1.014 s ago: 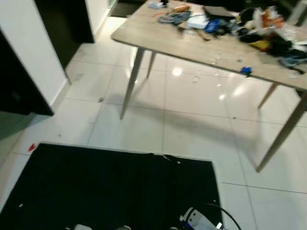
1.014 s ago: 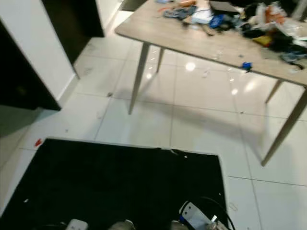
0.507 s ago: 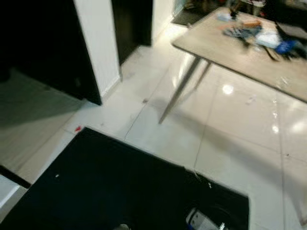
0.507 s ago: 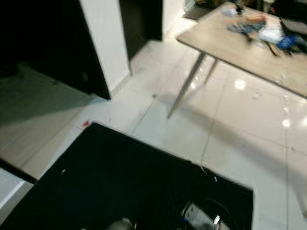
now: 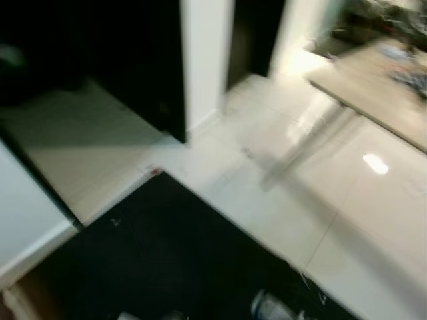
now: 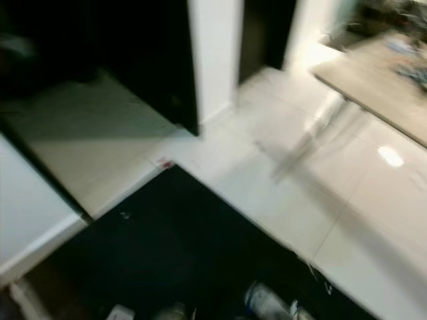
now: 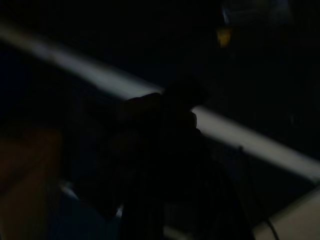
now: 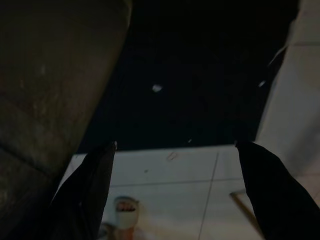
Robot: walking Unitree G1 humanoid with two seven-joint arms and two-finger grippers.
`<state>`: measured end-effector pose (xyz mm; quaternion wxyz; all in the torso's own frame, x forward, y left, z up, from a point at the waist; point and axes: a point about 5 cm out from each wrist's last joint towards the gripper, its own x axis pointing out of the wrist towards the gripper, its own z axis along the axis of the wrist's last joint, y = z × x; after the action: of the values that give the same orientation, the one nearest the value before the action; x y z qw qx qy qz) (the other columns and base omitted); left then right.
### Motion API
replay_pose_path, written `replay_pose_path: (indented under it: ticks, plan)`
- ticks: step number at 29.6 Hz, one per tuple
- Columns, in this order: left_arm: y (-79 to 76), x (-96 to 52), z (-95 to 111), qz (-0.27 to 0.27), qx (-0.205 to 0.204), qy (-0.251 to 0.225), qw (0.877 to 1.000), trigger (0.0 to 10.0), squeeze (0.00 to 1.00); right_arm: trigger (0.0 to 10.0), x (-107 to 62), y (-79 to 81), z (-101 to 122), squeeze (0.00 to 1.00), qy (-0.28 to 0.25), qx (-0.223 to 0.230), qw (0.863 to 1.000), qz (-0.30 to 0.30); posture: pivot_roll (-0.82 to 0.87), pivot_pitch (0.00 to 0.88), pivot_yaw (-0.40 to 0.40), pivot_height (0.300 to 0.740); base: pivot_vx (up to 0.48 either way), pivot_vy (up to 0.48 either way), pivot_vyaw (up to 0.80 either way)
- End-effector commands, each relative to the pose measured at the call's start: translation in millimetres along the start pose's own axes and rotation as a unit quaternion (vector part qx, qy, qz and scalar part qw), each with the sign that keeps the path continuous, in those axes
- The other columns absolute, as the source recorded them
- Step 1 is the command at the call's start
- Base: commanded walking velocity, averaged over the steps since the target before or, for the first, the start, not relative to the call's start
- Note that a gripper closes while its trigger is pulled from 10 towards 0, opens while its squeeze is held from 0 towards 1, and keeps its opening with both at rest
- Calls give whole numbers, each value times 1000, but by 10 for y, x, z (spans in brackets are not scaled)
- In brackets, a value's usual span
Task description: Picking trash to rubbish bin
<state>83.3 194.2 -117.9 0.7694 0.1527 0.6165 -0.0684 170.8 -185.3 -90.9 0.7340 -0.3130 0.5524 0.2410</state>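
A small red scrap (image 5: 155,171) lies on the white tiles by the far corner of a black mat (image 5: 187,260). Tiny white specks (image 8: 157,88) dot the mat. In the right wrist view my right gripper (image 8: 176,146) hangs low over the mat's edge, its two black fingers (image 8: 90,185) wide apart with nothing between them. My left gripper (image 7: 160,120) is a dark shape in deep shade. The head views are blurred.
A wooden table (image 5: 373,87) with clutter on it stands at the right on slanted legs. A white pillar (image 5: 203,60) rises between dark doorways at the back. A white wall edge (image 5: 27,220) sits at the near left. Glossy tiles (image 5: 347,220) stretch to the right.
The whole picture has swung left: the table has slid to the right edge, and the pillar, dark openings and near-left wall have come in. The view has grown more blurred.
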Motion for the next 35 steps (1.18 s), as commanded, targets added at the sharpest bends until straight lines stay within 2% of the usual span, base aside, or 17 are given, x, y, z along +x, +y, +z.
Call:
replay_pose_path:
  ticks: [1,6,24,35]
  plan:
    - [-48,-1,-56,-7,12,12,1000,10000,0,10000,31,220,15,0,-5,10,999,37,94,138,-15,740,0,0,769]
    - [-25,-3,-71,-10,31,14,999,10000,0,10000,34,244,24,0,-8,23,999,38,90,145,0,740,0,0,769]
    - [40,-11,-148,2,34,21,999,10000,0,10000,43,327,52,0,-10,20,999,47,137,143,5,740,0,0,769]
    - [110,-18,-198,17,0,28,999,10000,0,10000,46,352,45,0,-9,14,999,47,131,157,2,740,0,0,769]
